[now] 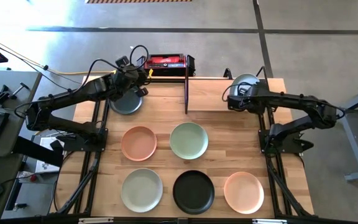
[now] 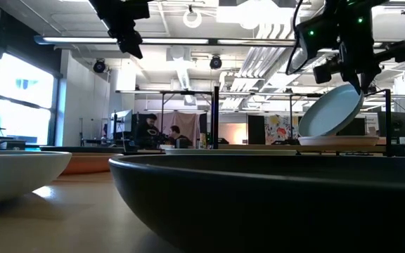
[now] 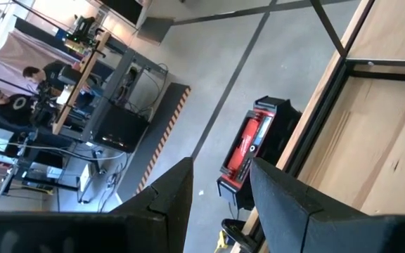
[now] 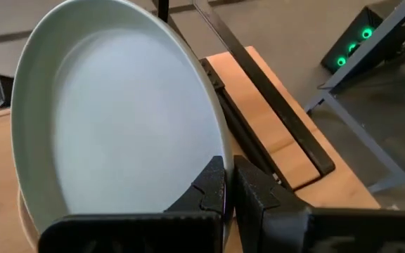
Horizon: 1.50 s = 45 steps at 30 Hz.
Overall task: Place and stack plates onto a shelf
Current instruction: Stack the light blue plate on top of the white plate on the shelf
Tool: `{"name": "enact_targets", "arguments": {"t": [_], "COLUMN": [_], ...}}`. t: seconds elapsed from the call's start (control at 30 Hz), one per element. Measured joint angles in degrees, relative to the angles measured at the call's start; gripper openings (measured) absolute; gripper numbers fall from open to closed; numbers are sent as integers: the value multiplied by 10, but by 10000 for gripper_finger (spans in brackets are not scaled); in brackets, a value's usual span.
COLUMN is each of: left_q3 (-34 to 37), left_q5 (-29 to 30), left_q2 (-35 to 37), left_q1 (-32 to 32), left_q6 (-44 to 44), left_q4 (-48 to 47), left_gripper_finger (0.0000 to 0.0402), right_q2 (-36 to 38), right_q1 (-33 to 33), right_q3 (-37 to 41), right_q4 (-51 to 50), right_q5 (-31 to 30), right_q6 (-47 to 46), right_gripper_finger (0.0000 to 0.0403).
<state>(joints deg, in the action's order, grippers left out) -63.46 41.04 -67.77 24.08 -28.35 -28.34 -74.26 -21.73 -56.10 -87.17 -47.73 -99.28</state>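
My right gripper (image 4: 228,165) is over the shelf (image 1: 210,96) at the table's far right, shut on a pale sage plate (image 4: 118,119) that stands tilted on a beige plate (image 2: 339,143) lying on the shelf board. My left gripper (image 3: 220,165) is open and raised near the far left edge, above a dark plate (image 1: 126,104) that lies flat on the table. It touches nothing. On the tabletop lie a peach plate (image 1: 138,143), a sage plate (image 1: 189,140), a pale plate (image 1: 142,190), a black plate (image 1: 193,191) and a second peach plate (image 1: 243,191). My right gripper pinches the sage plate's rim (image 4: 220,144) between its two fingers, one on the inner face and one on the outer. The fingers come from above, pointing down (image 2: 361,83). The plate is steeply tilted, with the held edge up and the opposite edge (image 2: 308,133) resting on the beige plate.
The shelf's upright black bar (image 1: 186,87) stands between the two grippers. A red and black device (image 1: 166,62) sits just beyond the table's far edge. People sit in the room behind the table (image 2: 150,130). Bare wood shows between the plate rows and the shelf.
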Motion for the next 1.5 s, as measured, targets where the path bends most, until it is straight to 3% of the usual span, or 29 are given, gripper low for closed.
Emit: {"name": "enact_targets", "arguments": {"t": [0.67, 1.03, 1.5], "left_q3": [0, 0, 0], "left_q5": [0, 0, -2], "left_q2": [0, 0, 0], "left_q1": [0, 0, 0], "left_q6": [7, 7, 7], "left_q4": [0, -1, -1], "left_gripper_finger": [133, 133, 133], "right_q2": [-7, -96, -101], "right_q1": [-14, -28, -53], "right_q3": [0, 0, 0], "right_q4": [136, 168, 166], "right_q5": [55, 137, 181], "right_q6": [42, 1, -7], "right_gripper_finger": [0, 0, 1]}}
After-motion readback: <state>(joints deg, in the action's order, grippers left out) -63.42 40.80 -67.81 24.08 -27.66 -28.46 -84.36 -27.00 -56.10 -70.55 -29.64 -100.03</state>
